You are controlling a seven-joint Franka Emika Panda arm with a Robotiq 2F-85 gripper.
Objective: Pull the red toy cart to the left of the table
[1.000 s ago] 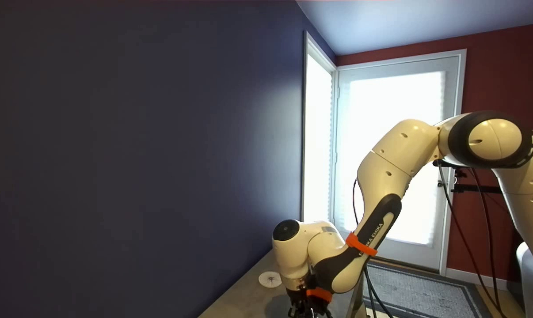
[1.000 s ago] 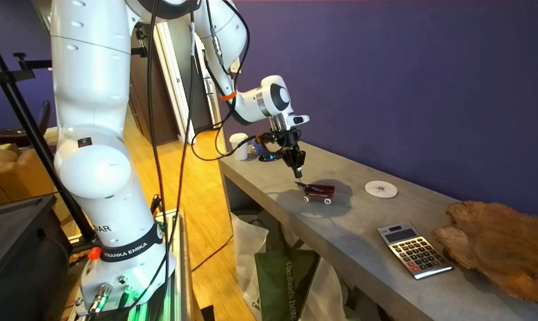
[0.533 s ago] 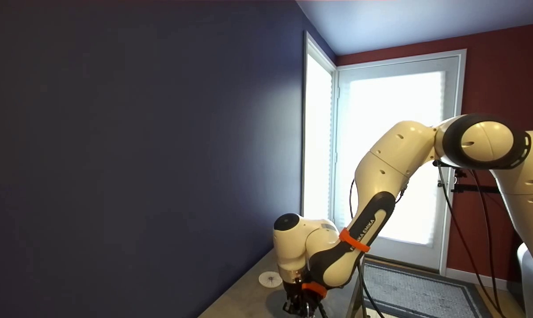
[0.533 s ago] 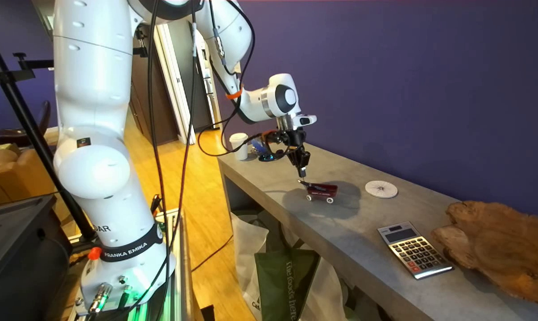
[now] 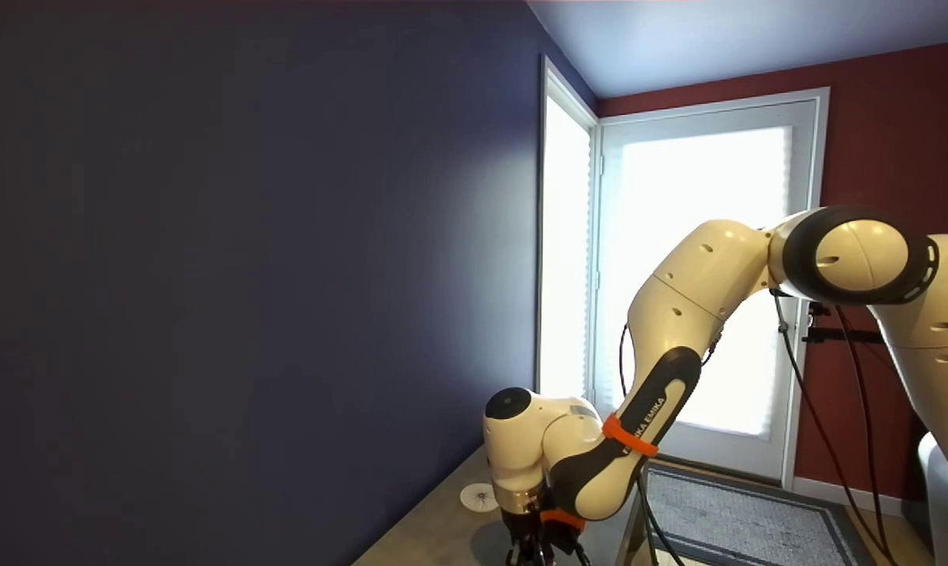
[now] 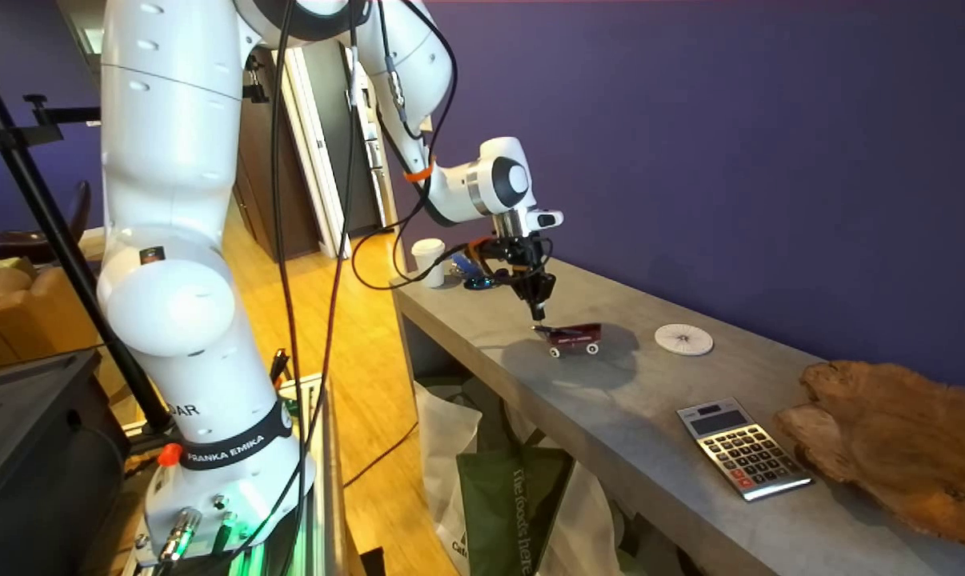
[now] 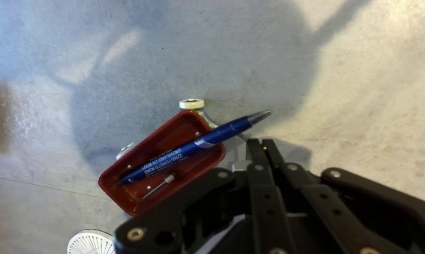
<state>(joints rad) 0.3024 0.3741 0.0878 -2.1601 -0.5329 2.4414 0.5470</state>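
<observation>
The small dark-red toy cart point(image 6: 580, 339) with white wheels is at the pale grey-beige table point(image 6: 650, 400); it also shows in the wrist view point(image 7: 163, 144). A blue pen point(image 7: 159, 165) lies in its tray and sticks out over the front. My gripper point(image 6: 538, 314) is low at the cart's front end. In the wrist view the fingertips point(image 7: 261, 143) are almost together, and the cart's thin handle runs to them, so they appear shut on it. The exact grip is hidden. I cannot tell whether all wheels touch the table.
A white disc point(image 6: 684, 339) and a calculator point(image 6: 742, 448) lie to one side of the cart, with a brown wooden slab point(image 6: 898, 448) farther along. A white cup point(image 6: 429, 262) stands near the far table end. A wall point(image 6: 770, 200) runs along the back.
The gripper and cart moved slightly right in an exterior view, then the gripper came slightly back left and down. The cart turned a little with it. The disc and calculator stayed put.
</observation>
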